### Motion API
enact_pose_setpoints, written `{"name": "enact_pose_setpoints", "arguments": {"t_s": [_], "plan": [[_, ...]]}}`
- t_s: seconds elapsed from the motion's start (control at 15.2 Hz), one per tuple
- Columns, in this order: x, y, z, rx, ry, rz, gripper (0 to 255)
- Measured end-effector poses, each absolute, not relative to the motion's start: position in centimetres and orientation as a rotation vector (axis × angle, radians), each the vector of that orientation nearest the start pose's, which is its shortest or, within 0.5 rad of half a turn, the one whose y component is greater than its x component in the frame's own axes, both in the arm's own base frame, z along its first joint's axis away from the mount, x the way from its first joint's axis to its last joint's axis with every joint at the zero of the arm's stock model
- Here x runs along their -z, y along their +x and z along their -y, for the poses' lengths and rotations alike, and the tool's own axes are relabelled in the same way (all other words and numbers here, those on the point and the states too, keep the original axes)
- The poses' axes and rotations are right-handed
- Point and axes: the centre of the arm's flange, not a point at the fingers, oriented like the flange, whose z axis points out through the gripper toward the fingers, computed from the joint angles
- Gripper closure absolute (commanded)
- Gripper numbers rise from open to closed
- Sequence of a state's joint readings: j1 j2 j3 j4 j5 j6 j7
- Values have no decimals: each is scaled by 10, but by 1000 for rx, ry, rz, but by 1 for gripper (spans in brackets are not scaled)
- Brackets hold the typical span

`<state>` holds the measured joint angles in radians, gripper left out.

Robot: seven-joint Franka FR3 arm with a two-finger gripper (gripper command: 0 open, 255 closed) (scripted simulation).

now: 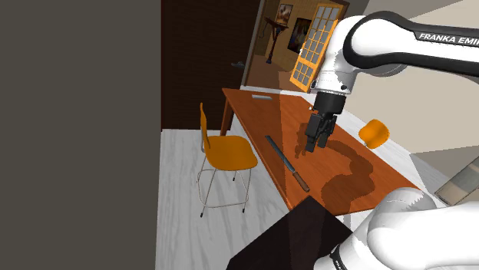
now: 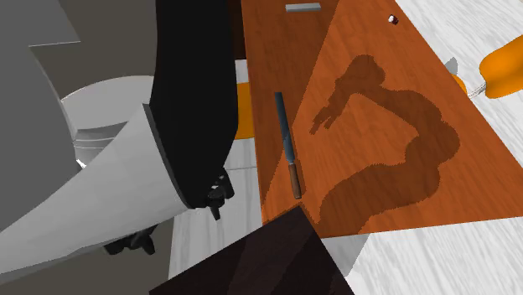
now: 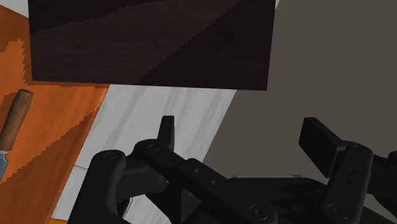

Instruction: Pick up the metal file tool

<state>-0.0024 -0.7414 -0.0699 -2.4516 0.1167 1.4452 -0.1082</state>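
Observation:
The file [image 1: 285, 162] is a long dark blade with a brown wooden handle. It lies flat near the table's edge on the shoulder view's left side, handle toward the stand. In the second exterior view the file [image 2: 287, 144] lies along that same edge. My gripper [image 1: 315, 144] hangs above the floor beside the orange-brown table [image 1: 338, 165], to the left of the file and apart from it. In the wrist view the fingers [image 3: 167, 130] stand wide apart with nothing between them, and the file's handle [image 3: 16, 118] lies off to the side of the gripper [image 3: 242, 127].
An orange chair [image 1: 226, 150] stands on the floor beside the file's table edge, and another orange chair [image 1: 374, 133] across the table. A flat grey piece [image 1: 262, 97] lies at the far end. The dark stand [image 1: 303, 234] borders the near end.

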Motion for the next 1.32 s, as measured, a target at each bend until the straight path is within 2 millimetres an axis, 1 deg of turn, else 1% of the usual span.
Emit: {"name": "enact_pose_setpoints", "arguments": {"t_s": [0.13, 0.2, 0.4, 0.53, 0.59, 0.66, 0.73, 0.86, 0.99, 1.12, 1.32], "plan": [[-522, 298, 15, -369, -2935, 80, 0], [-518, 303, 18, -365, -2939, 68, 0], [-488, 320, 35, -347, -2955, 23, 0], [-473, 327, 46, -331, -2966, -9, 0], [-466, 337, 55, -324, -2972, -25, 0], [-455, 339, 61, -316, -2977, -42, 0], [-448, 346, 66, -309, -2983, -58, 0], [-429, 358, 84, -295, -2993, -91, 0], [-413, 368, 95, -279, -3003, -123, 0], [-400, 379, 111, -262, -3013, -157, 0], [-371, 393, 135, -240, -3026, -207, 0]]}}
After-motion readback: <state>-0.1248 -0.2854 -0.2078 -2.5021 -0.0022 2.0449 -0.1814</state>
